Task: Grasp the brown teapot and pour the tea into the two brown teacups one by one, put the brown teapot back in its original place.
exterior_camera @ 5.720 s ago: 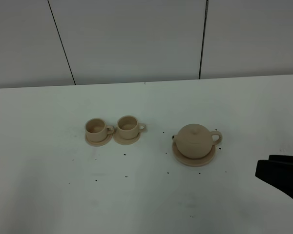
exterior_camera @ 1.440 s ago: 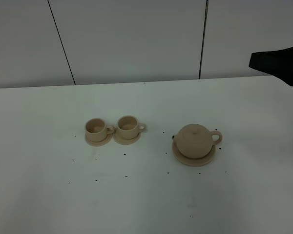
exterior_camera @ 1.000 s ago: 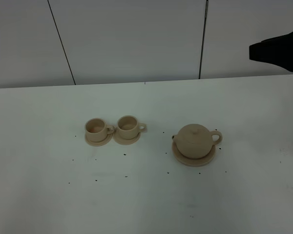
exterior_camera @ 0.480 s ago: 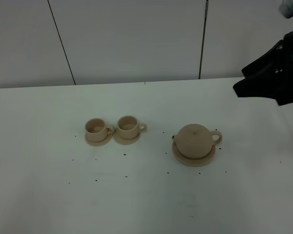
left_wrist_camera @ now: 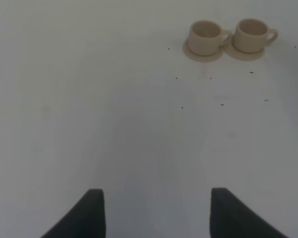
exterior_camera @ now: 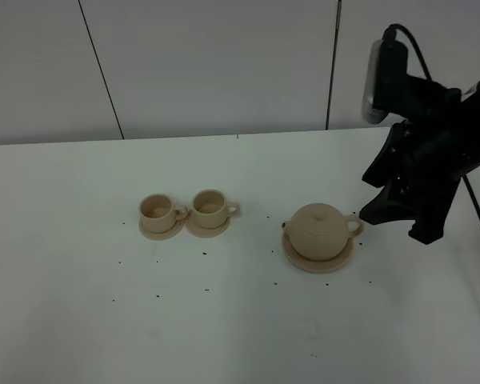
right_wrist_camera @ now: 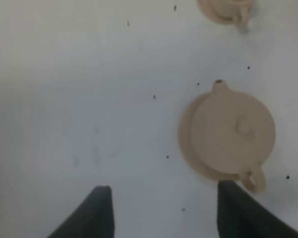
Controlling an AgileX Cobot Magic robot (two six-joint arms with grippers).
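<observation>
A plain beige-tan teapot (exterior_camera: 316, 232), its matching beige-tan wide saucer (exterior_camera: 320, 267), and a left teacup (exterior_camera: 156, 210) and right teacup (exterior_camera: 210, 205) in the same beige-tan, on a white table (exterior_camera: 64, 320) dotted with tiny black specks, against a pale grey wall (exterior_camera: 216, 64) with thin dark seams, beside a black robot arm (exterior_camera: 432, 160) carrying a light grey camera (exterior_camera: 374, 72).

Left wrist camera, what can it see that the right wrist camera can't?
Only the left wrist camera shows both teacups whole, one beside the other, and the open left gripper. Only the right wrist camera shows the teapot on its big saucer and the open right gripper. Both show the white table and a teacup, though the right wrist view catches just part of one.
</observation>
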